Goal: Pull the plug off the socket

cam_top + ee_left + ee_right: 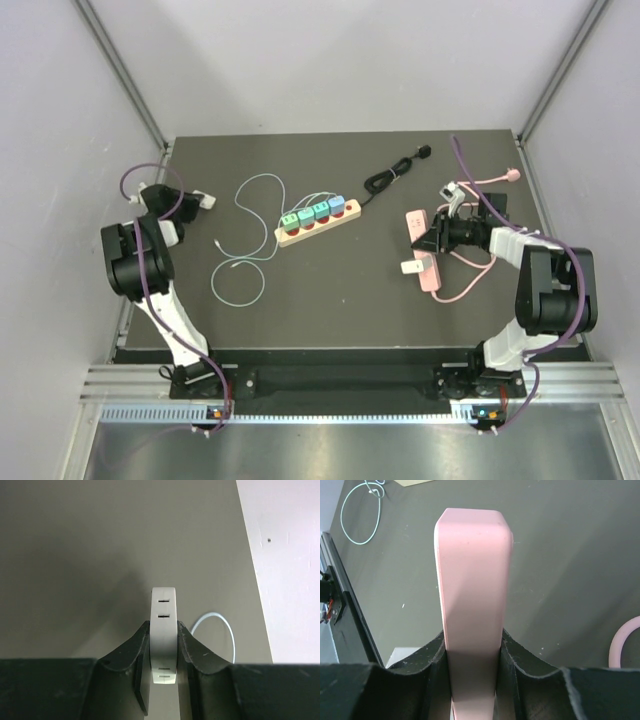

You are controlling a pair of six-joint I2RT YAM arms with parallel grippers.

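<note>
My right gripper point(433, 239) is shut on a pink socket strip point(421, 250) at the right of the mat. Its pink body point(472, 570) runs up between the fingers point(432, 652) in the right wrist view. A white plug point(410, 267) sits against the strip's near left side. I cannot tell whether it is seated. At the far left my left gripper point(203, 201) is shut on a white slotted block point(164, 630), held off the mat.
A wooden power strip point(312, 220) with several coloured plugs lies mid-mat. A thin pale cable point(243, 245) loops to its left and a black cord point(395, 172) lies behind it. A pink cable point(470, 285) curls by the right arm. Grey walls stand close on both sides.
</note>
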